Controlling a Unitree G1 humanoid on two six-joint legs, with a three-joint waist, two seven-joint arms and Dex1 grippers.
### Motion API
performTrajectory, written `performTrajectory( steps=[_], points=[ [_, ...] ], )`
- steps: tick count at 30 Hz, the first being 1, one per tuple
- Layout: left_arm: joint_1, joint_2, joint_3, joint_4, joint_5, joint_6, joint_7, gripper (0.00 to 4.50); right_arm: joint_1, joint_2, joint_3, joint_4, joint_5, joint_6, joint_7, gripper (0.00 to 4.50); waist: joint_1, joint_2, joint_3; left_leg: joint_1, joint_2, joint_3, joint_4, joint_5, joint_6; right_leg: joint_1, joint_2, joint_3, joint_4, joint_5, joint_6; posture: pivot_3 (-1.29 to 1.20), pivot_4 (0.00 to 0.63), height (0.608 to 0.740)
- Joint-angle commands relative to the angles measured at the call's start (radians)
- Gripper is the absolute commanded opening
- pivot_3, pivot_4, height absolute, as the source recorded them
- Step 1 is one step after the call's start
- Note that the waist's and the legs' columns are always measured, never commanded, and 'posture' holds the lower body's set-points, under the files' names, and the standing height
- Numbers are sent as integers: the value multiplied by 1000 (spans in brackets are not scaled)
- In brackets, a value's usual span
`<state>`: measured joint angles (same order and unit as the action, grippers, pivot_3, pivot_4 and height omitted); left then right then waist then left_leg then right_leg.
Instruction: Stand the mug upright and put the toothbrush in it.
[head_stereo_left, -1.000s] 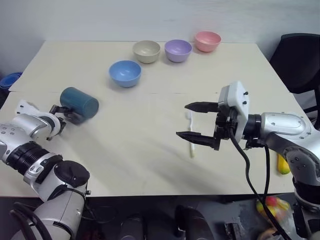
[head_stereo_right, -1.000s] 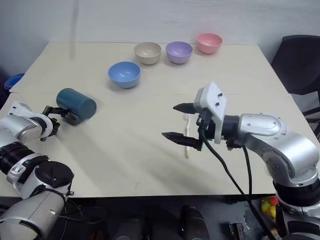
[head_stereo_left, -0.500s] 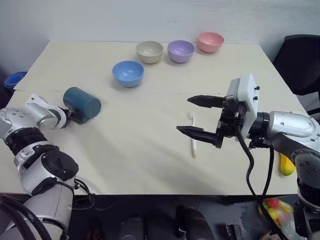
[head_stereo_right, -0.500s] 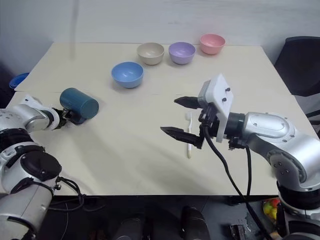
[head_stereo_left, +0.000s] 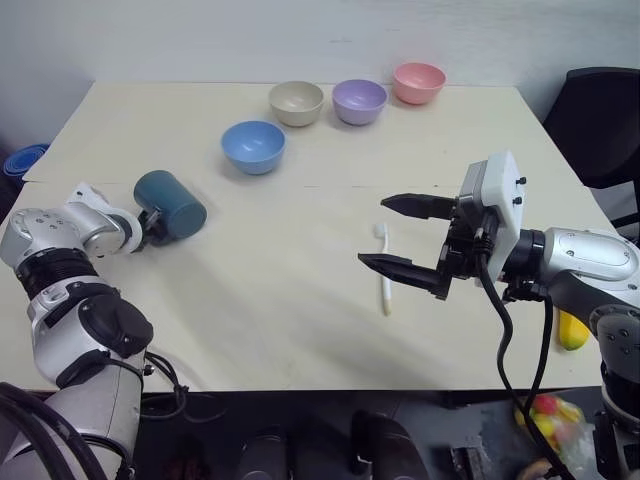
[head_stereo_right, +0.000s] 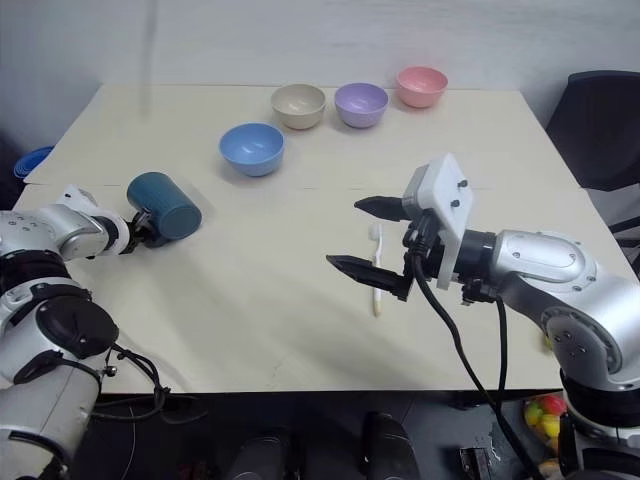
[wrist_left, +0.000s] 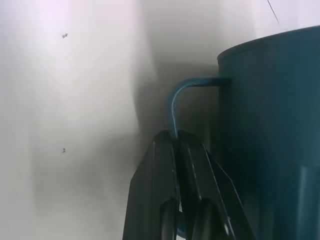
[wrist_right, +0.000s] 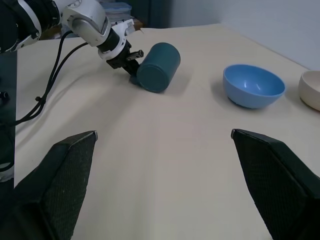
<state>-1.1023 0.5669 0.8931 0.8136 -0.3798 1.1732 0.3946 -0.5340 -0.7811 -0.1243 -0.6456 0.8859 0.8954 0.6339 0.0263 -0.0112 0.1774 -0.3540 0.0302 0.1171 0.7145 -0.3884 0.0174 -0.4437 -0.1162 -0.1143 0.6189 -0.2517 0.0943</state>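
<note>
So the mug (head_stereo_left: 171, 204) is on its side near the left edge of the counter (head_stereo_left: 300, 290), dark teal-blue, plain cylinder, loop handle pointing toward the robot's left arm. The left gripper (head_stereo_left: 153, 225) has its jaws pinched together on that handle; in the left wrist view the thin handle loop (wrist_left: 176, 107) runs right down between the two black fingers (wrist_left: 155, 190), with the mug body just beside them.

The toothbrush (head_stereo_left: 384, 265) is lying flat around the middle of the counter, well apart from the mug. It's slim and white, with its small bristled head at the far end.

The right gripper (head_stereo_left: 405, 234) hangs above the counter near the toothbrush with its jaws spread wide and nothing between them.

At the back of the counter there's a light blue bowl (head_stereo_left: 252, 146), then a cream bowl (head_stereo_left: 296, 102), a purple bowl (head_stereo_left: 358, 100) and a pink bowl (head_stereo_left: 417, 81).
</note>
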Motion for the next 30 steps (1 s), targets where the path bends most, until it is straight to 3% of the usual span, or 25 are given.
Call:
performTrajectory(
  steps=[1, 5, 8, 12, 19, 25, 30],
  points=[
    [23, -8, -56, -38, -22, 10, -63, 24, 11, -23, -44, -30, 18, -14, 3, 4500, 0, 0, 0, 0, 0, 0, 0, 0, 0, 0, 0, 0, 0, 0, 0, 0, 150, 740],
    [85, -28, -315, -298, -76, -80, -424, 24, 42, -31, -82, -11, 66, 12, -5, 4500, 0, -2, 1, -2, 0, 2, 0, 0, 0, 0, 0, -2, -1, 0, 0, 0, 150, 740],
    [223, -69, -585, -630, -82, -215, -667, 24, 79, -8, -129, 15, 114, 50, -75, 4500, -2, -5, 3, -5, 0, 3, 1, 0, 0, -2, 1, -4, -1, 0, 0, 0, 150, 740],
    [372, -175, -796, -822, 37, -504, -700, 24, 125, 17, -140, 22, 84, 67, -166, 4500, -7, -4, 3, -4, -1, 4, -2, -1, -1, -1, 2, -4, -5, 0, 0, 0, 150, 740],
    [546, -273, -943, -888, 200, -858, -680, 24, 204, 74, -164, 7, 93, 91, -310, 4500, -11, -4, 3, -3, 1, 5, -1, 0, -1, -1, 4, -2, -5, 0, 0, 0, 150, 740],
    [700, -293, -963, -868, 368, -1124, -580, 24, 278, 117, -163, -18, 93, 91, -394, 4500, -3, -4, 3, -2, 2, 1, -1, -2, 2, -1, 2, 0, -6, 0, 0, 0, 150, 740],
    [766, -293, -945, -797, 422, -1231, -551, 24, 305, 103, -162, -28, 109, 88, -394, 4500, 0, -3, 2, -4, 2, 1, 1, -3, 9, -1, -1, 0, -8, 2, 3, 0, 150, 740]
  ],
)
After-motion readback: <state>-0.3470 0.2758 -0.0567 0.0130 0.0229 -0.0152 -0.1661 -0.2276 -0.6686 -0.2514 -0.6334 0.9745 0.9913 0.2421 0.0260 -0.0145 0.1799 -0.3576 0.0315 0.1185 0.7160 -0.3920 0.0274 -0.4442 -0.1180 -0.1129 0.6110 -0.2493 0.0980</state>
